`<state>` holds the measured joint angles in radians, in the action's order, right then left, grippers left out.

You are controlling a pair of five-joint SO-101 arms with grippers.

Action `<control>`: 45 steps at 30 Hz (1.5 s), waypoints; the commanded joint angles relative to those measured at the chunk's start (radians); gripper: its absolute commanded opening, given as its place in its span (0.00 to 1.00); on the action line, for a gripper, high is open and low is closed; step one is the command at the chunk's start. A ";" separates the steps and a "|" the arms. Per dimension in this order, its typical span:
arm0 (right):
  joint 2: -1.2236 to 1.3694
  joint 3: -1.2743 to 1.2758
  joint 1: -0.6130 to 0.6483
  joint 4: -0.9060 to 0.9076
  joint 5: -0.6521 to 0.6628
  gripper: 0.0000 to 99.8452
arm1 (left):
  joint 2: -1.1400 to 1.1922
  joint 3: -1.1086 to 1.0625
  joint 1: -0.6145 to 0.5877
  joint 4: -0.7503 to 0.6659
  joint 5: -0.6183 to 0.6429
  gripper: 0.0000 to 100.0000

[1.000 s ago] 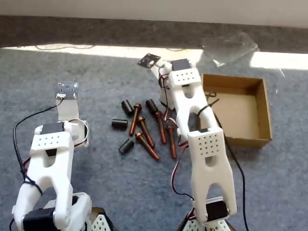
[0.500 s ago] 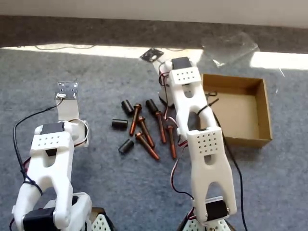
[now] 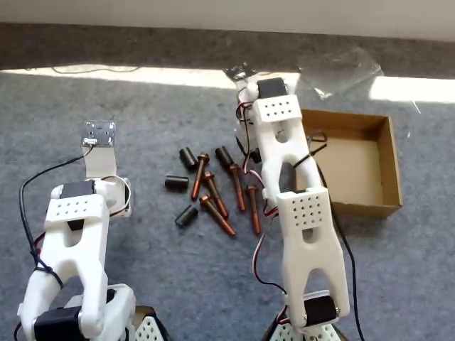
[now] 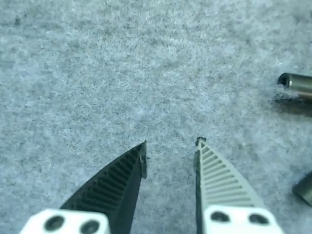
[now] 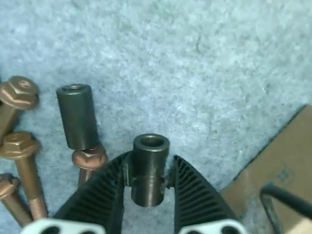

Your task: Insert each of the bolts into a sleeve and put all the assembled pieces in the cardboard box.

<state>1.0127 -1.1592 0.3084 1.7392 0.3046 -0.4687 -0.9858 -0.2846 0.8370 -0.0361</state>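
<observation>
While snug, sleeve [image 5: 150,170] inside right claw [image 5: 150,162].

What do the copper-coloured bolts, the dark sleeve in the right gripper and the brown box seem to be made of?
Copper-coloured hex-head bolts: likely metal, coppery plating with a dull sheen. Dark tubular sleeve in the right gripper: probably dark-finished metal, smooth with faint highlights; plastic possible. Brown open box: cardboard, matte, thin folded walls.

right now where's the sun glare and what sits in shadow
High view: a sunlit strip crosses the far carpet; the bolts lie in even shade. Right wrist view: the sleeve in the right gripper is evenly lit. Left wrist view: a loose sleeve throws a dark shadow.
</observation>
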 commanded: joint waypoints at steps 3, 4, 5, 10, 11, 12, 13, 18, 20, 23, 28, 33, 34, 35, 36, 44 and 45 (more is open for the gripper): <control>-0.119 -0.048 -0.016 0.022 -0.014 0.00 | -0.001 -0.013 -0.002 -0.040 0.002 0.16; -0.147 -0.044 -0.016 0.024 -0.014 0.00 | -0.001 -0.022 -0.002 -0.055 0.002 0.16; -0.180 -0.027 -0.016 0.024 -0.014 0.00 | -0.001 -0.030 -0.002 -0.071 0.002 0.16; -0.366 0.153 -0.013 0.024 -0.014 0.00 | -0.001 -0.038 -0.002 -0.084 0.002 0.16; -0.404 0.194 -0.013 0.022 -0.014 0.00 | -0.001 -0.038 -0.002 -0.084 0.002 0.16; -0.447 0.234 -0.013 0.022 -0.014 0.00 | -0.001 -0.038 -0.002 -0.084 0.002 0.16; -0.489 0.275 -0.013 0.022 -0.014 0.00 | -0.001 -0.038 0.001 -0.083 0.002 0.16; -0.699 0.444 -0.013 0.022 -0.012 0.00 | -0.001 -0.038 0.045 -0.083 0.000 0.16; -0.789 0.506 -0.013 0.022 -0.012 0.00 | -0.001 -0.038 0.045 -0.081 0.000 0.16; -0.938 0.602 -0.013 0.022 -0.012 0.00 | -0.001 -0.038 0.047 -0.081 0.000 0.16; -1.190 0.776 -0.013 0.021 -0.009 0.00 | -0.001 -0.038 0.094 -0.077 -0.063 0.16; -1.389 0.958 -0.015 0.007 -0.014 0.00 | -0.001 0.015 0.197 0.034 -0.091 0.16; -1.428 1.000 -0.015 -0.007 -0.014 0.00 | -0.001 0.038 0.214 0.069 -0.091 0.16; -1.466 1.043 -0.015 -0.025 -0.014 0.00 | -0.001 0.062 0.229 0.109 -0.091 0.16; -1.504 1.086 -0.015 -0.045 -0.014 0.00 | -0.001 0.082 0.246 0.141 -0.091 0.16; -1.822 1.385 -0.015 -0.136 -0.012 0.00 | 0.002 0.219 0.351 0.278 -0.091 0.16; -1.863 1.415 -0.016 -0.147 -0.012 0.00 | 0.002 0.243 0.363 0.301 -0.092 0.16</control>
<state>-0.7258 0.2064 0.3053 1.6441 0.3000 -0.4687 -0.8585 0.0238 1.0595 -0.1204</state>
